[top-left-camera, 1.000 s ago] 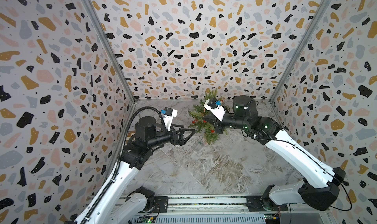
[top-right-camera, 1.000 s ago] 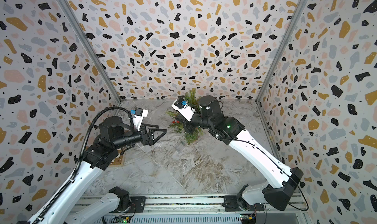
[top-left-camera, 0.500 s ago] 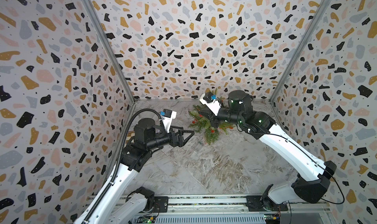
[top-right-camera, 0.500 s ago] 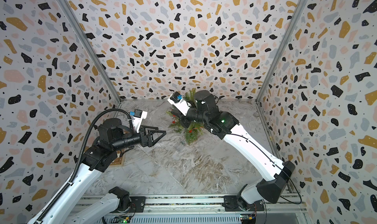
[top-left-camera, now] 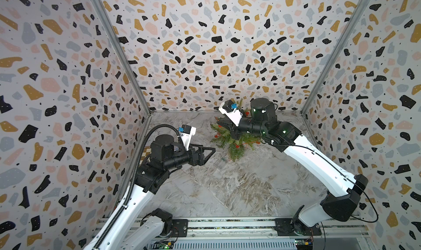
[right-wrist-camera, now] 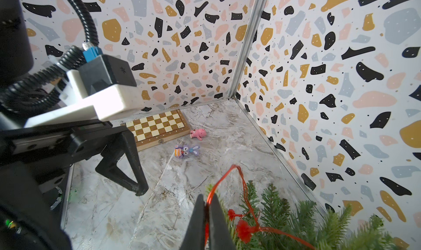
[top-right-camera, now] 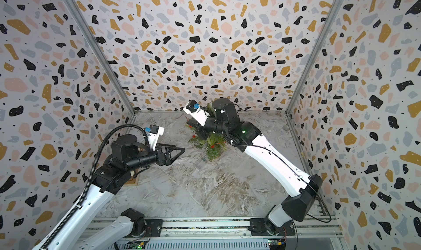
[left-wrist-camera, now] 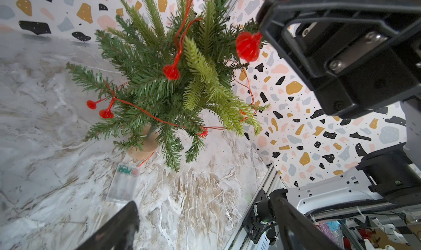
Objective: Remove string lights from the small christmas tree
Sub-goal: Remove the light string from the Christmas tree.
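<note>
1. While the small green artificial christmas tree (top-left-camera: 230,141) stands on its round wooden base (left-wrist-camera: 145,146) close to the terrazzo-patterned back wall (top-left-camera: 205,55), bare marble-patterned tabletop (top-left-camera: 227,192) spreads wide in front of the tree.
2. The right gripper (right-wrist-camera: 206,205) sits over the tree's top. Its fingers are pinched tight on the thin red-orange wire of the string lights (right-wrist-camera: 227,176), and a loop of wire rises from the pinch and drops back into the branches.
3. The left gripper (top-left-camera: 208,148) hangs to the tree's left, apart from the branches, its fingers spread wide and empty.
4. More wire winds through the branches, and its small clear rectangular plastic box (left-wrist-camera: 123,182) lies flat on the tabletop just beside the tree's base.
5. Well to the tree's left lie a brown-and-cream wooden chessboard (right-wrist-camera: 157,125), a pink toy figure (right-wrist-camera: 198,133) and a purple bunny figure (right-wrist-camera: 186,151). Letters run along the board's edge, too small to read.
6. Counted: one tree, one light string with five red beads (left-wrist-camera: 171,72) in the left wrist view, one box, one chessboard and two toy figures.
</note>
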